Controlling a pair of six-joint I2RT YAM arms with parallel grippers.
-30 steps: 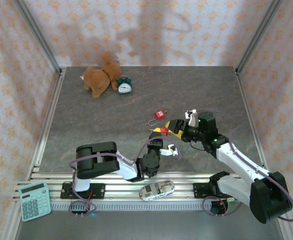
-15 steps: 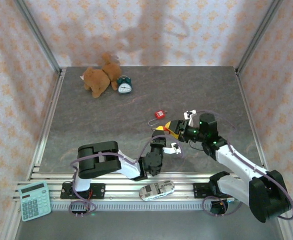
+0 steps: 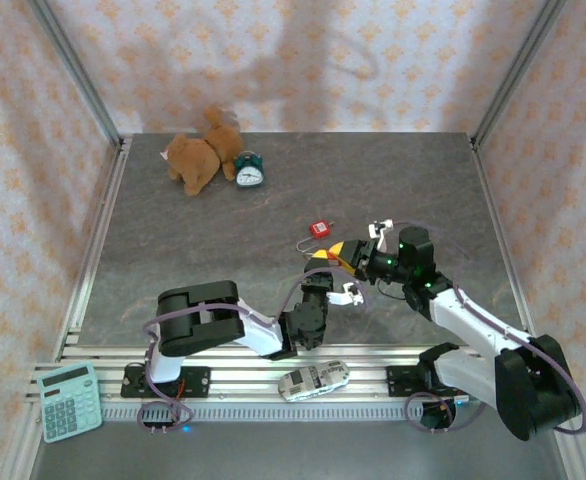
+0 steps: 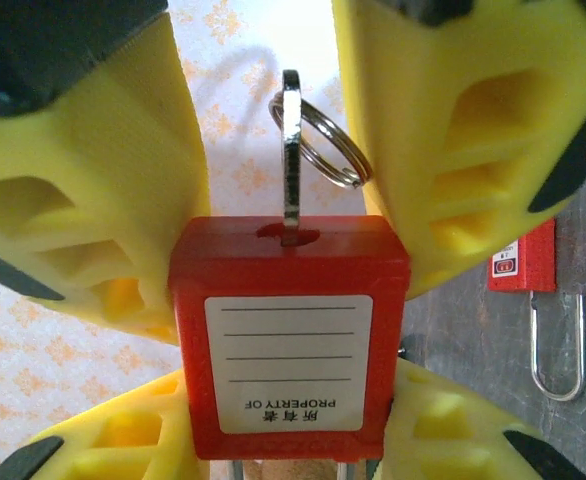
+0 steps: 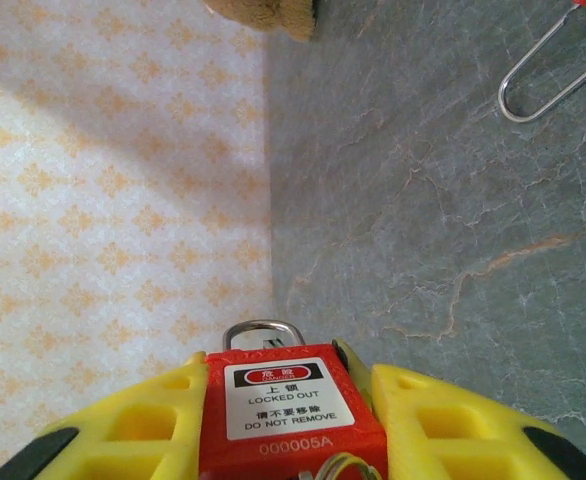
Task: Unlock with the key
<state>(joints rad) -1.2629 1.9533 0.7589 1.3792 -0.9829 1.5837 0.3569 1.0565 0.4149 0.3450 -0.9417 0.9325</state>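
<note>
As left claw [image 4: 288, 445] grips, boxy red padlock [image 4: 288, 340], steel key [image 4: 291, 160]

You have a red padlock [image 4: 289, 350] dead centre, its label upside down. A key [image 4: 290, 150] stands in the top slot, a ring [image 4: 345, 166] through its head. Lower fingers [image 4: 113, 440] hug the body's bottom corners, and upper fingers [image 4: 103, 170] touch its top corners. At right, a second padlock [image 4: 523, 258] lies on the table [image 4: 583, 430], shackle pointing down the frame.
</note>
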